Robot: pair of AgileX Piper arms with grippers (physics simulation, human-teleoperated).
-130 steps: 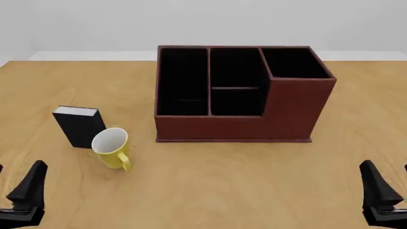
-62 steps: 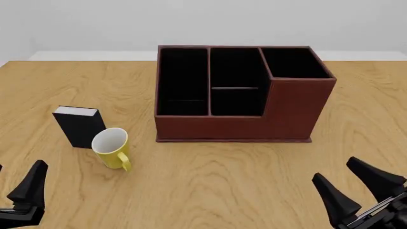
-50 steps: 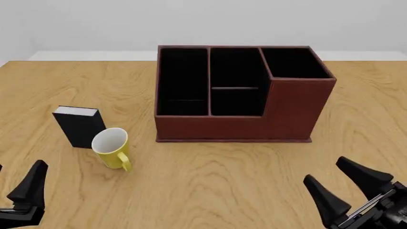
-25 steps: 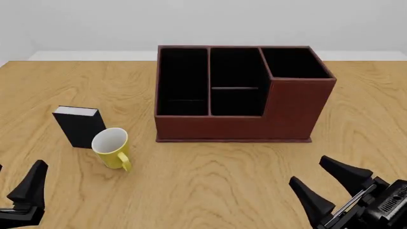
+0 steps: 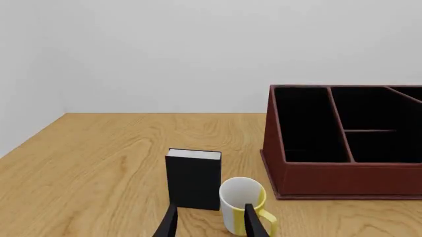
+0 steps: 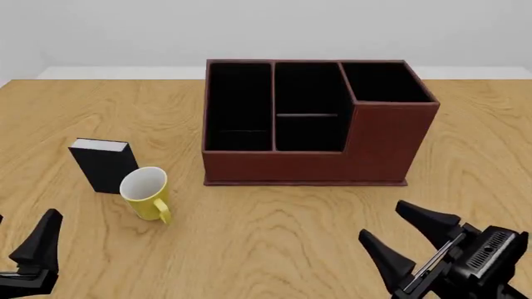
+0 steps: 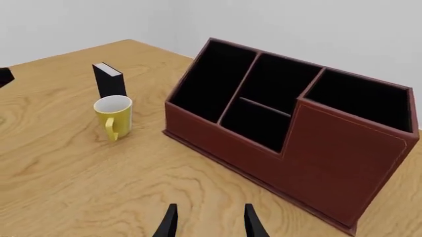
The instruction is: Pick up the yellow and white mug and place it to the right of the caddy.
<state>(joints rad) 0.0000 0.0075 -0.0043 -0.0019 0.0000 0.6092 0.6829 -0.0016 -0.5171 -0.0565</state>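
The yellow and white mug (image 6: 146, 193) stands upright on the table, left of the caddy (image 6: 316, 134), with its handle toward me. It also shows in the left wrist view (image 5: 240, 205) and the right wrist view (image 7: 113, 117). The reddish-brown caddy (image 5: 343, 143) (image 7: 290, 138) has black compartments and stands mid-table. My left gripper (image 6: 21, 243) is open and empty at the near left edge, in front of the mug; its fingers (image 5: 170, 222) frame the mug. My right gripper (image 6: 387, 221) is open and empty, low at the near right, in front of the caddy's right part.
A small black upright box (image 6: 102, 163) stands just behind and left of the mug, almost touching it; it also shows in the wrist views (image 5: 193, 180) (image 7: 108, 79). Bare wooden table (image 6: 474, 143) lies to the caddy's right.
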